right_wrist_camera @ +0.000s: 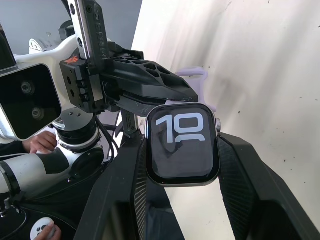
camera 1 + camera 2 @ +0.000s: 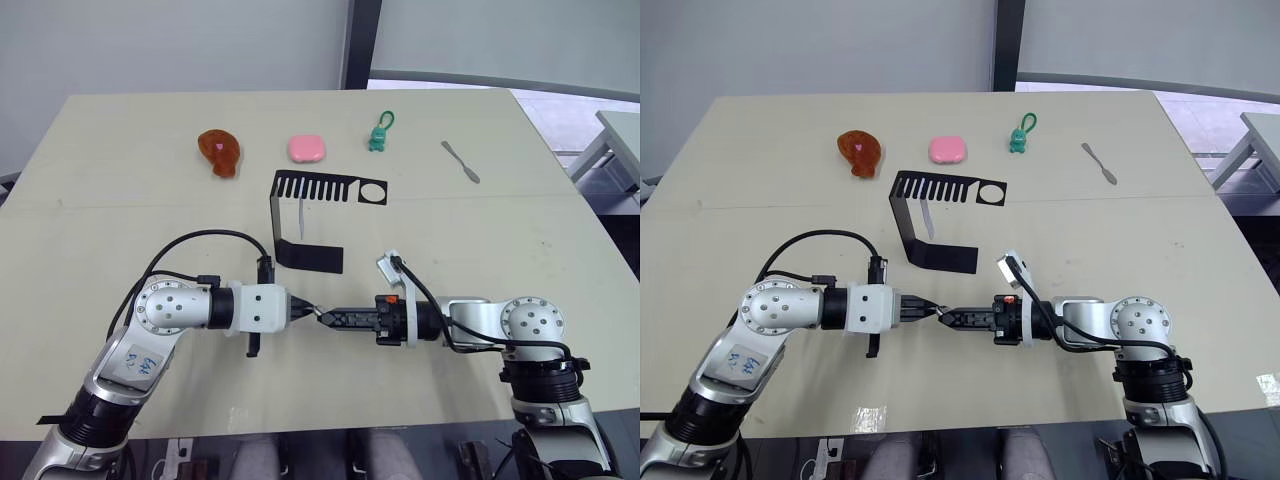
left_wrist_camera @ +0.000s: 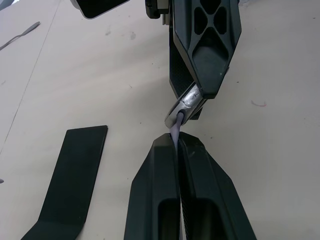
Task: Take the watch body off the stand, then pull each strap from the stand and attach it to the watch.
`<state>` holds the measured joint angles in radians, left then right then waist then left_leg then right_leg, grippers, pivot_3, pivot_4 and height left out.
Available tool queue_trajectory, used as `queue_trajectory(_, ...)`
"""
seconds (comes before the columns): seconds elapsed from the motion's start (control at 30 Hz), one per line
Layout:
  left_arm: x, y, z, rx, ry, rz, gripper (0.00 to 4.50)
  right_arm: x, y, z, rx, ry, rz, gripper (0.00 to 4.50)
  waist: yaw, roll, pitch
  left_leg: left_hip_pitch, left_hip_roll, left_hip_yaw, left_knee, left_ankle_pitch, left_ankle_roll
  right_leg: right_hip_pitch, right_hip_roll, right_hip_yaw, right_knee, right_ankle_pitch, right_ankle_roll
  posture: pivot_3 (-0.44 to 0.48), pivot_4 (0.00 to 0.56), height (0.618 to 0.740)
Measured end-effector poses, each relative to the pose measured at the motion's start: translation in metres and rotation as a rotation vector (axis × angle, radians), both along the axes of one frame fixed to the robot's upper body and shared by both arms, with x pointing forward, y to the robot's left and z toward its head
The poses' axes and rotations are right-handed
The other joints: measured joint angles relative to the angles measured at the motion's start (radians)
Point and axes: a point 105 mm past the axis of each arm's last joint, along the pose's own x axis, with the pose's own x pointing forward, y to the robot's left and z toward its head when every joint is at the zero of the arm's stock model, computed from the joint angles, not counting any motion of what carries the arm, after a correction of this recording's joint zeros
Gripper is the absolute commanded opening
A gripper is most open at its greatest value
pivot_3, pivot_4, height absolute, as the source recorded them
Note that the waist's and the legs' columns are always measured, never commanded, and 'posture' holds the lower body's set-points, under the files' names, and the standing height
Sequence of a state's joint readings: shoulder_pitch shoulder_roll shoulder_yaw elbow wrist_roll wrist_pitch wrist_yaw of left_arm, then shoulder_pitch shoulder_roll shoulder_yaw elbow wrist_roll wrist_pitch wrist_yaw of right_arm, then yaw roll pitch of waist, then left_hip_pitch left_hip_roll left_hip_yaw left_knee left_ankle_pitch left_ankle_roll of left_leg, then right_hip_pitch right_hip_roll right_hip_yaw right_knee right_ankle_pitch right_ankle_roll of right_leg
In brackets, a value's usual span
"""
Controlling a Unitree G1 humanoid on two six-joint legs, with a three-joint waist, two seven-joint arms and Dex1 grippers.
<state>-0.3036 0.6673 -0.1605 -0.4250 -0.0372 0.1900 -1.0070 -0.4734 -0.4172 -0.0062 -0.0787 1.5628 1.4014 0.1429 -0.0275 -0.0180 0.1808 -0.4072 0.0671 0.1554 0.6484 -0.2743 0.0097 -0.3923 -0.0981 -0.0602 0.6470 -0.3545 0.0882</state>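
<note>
wide, pale beige matte tabletop [image 2: 120,230] with faint scuffs and a thin seam running across behind the stand; light grey wall beyond, split by a dark vertical post, and a second pale table edge at far right.

meeting tip to tip over the near middle of the table: left gripper [image 2: 300,310] and right gripper [image 2: 330,318]. right gripper clamped on the small black rounded-square watch body [image 1: 182,144], fingers pressed to its two sides, glossy screen showing light digits. left gripper pinched tight on a narrow pale lavender-grey silicone strap [image 3: 176,131], its free end touching the edge of the watch body.

just behind the grippers: black bent sheet stand [image 2: 310,225] with a comb-slotted top and a round hole, foot flat on the table, a second pale strap [image 2: 301,218] hanging from its slots.

along the far side, well apart from one another: brown glossy drumstick-shaped toy [image 2: 219,151], pink rounded soap-like block [image 2: 306,148], green small figure with a loop [image 2: 379,135], grey metal spatula [image 2: 460,161].

a person's hands [image 1: 39,144] visible behind the left arm in the right wrist view.
</note>
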Motion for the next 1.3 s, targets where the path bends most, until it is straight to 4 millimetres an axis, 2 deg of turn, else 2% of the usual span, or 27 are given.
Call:
queue_trajectory(0.27,-0.001,0.001,0.001,0.003,0.002,-0.003,0.00,0.000,0.001,0.000,0.004,0.001,0.003,1.51,0.000,0.000,0.000,0.000,0.000,0.000,0.000,0.000,0.000,0.000,0.000,0.000,0.000,0.000,0.000,0.000,0.150,0.740)
queue_trajectory(0.37,-0.004,0.002,0.002,-0.024,0.025,-0.006,1.00,-0.001,0.001,-0.001,0.000,0.002,0.005,1.51,-0.001,0.000,0.000,0.000,0.000,0.000,0.000,0.000,0.000,0.000,0.000,0.000,0.000,0.000,0.000,0.000,0.150,0.740)
queue_trajectory(0.53,-0.013,0.014,0.009,-0.033,0.014,-0.003,3.55,-0.007,0.008,0.000,0.006,-0.005,0.049,1.51,-0.003,0.000,0.000,0.000,0.001,0.000,0.000,0.000,0.000,0.000,0.000,0.000,0.000,0.000,0.000,0.000,0.150,0.740)
queue_trajectory(0.6,-0.021,0.033,0.002,0.019,0.023,0.011,4.49,-0.009,0.008,0.003,0.011,-0.021,0.056,1.51,-0.005,0.000,0.000,0.000,0.001,0.001,-0.001,0.000,0.000,-0.001,0.000,0.001,0.000,0.000,0.000,0.000,0.150,0.740)
queue_trajectory(0.73,-0.026,0.072,0.004,-0.012,0.075,0.099,4.50,-0.011,0.002,0.008,-0.002,-0.071,0.070,1.51,-0.002,0.000,0.000,0.000,0.001,0.001,-0.001,0.000,0.000,-0.001,-0.001,0.000,-0.001,0.000,0.000,0.000,0.150,0.740)
queue_trajectory(0.83,-0.031,0.085,0.013,-0.087,0.102,0.121,4.50,-0.013,0.002,0.015,-0.002,-0.153,0.084,1.51,0.001,0.000,0.000,0.000,0.000,0.000,-0.001,-0.001,0.001,0.000,-0.003,0.000,-0.001,0.000,0.000,0.000,0.150,0.740)
queue_trajectory(0.93,-0.033,0.089,0.025,-0.178,0.127,0.129,4.50,-0.012,0.000,0.028,-0.028,-0.365,0.090,1.51,-0.001,-0.001,0.000,0.000,0.000,0.000,-0.001,-0.001,0.001,0.000,-0.003,-0.001,-0.001,0.000,0.000,0.000,0.150,0.740)
queue_trajectory(1.03,-0.035,0.092,0.026,-0.218,0.165,0.140,4.50,-0.013,0.001,0.036,-0.068,-0.659,0.142,1.51,-0.002,-0.001,0.000,0.000,0.000,0.000,-0.001,-0.002,0.001,0.000,-0.001,-0.001,-0.001,0.000,0.000,0.000,0.150,0.740)
queue_trajectory(1.17,-0.040,0.099,0.021,-0.235,0.207,0.157,4.50,-0.021,-0.010,0.021,-0.227,-1.141,0.354,1.51,-0.003,-0.003,-0.001,0.001,0.000,0.001,0.000,-0.002,-0.001,0.000,0.001,-0.003,-0.002,0.000,0.000,0.000,0.150,0.740)
queue_trajectory(1.3,-0.040,0.104,0.020,-0.234,0.196,0.155,4.50,-0.021,-0.013,0.011,-0.270,-1.370,0.454,1.51,-0.003,-0.003,-0.001,0.002,0.000,0.004,0.001,-0.001,-0.001,0.000,0.001,-0.004,0.000,0.000,0.000,0.000,0.150,0.740)
